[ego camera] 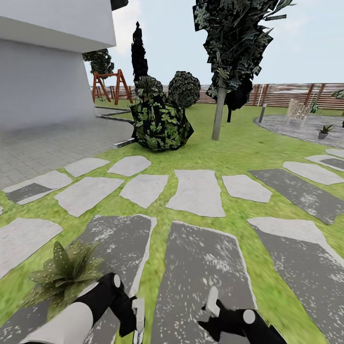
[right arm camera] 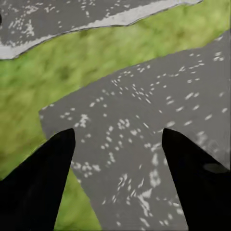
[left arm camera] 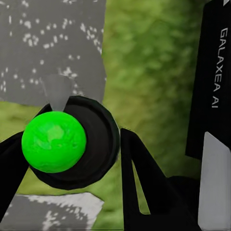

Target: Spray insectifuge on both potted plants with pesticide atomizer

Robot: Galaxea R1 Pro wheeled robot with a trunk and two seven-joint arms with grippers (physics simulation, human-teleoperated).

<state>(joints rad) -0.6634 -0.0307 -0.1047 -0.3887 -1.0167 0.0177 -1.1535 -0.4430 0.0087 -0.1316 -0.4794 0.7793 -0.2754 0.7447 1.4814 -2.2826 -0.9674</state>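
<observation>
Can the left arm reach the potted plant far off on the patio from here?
Probably not. The potted plant sits on the round patio far ahead to the right, across lawn and stepping stones, well beyond the left tool. The base would need to drive closer.

The small grey-potted green plant (ego camera: 326,131) on the far patio is too distant for detail. A green-capped dark round bottle (left arm camera: 67,142) sits between the left gripper's (left arm camera: 72,159) fingers, which appear to hold it.

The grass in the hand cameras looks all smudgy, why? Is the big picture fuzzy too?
Left wrist view: grass is a soft blur, while the green ball on the bottle looks sharp. Right wrist view: grass smeared, stone speckles crisper. Head view: stepping stones fairly clear, edges stretched and slightly soft.
</observation>
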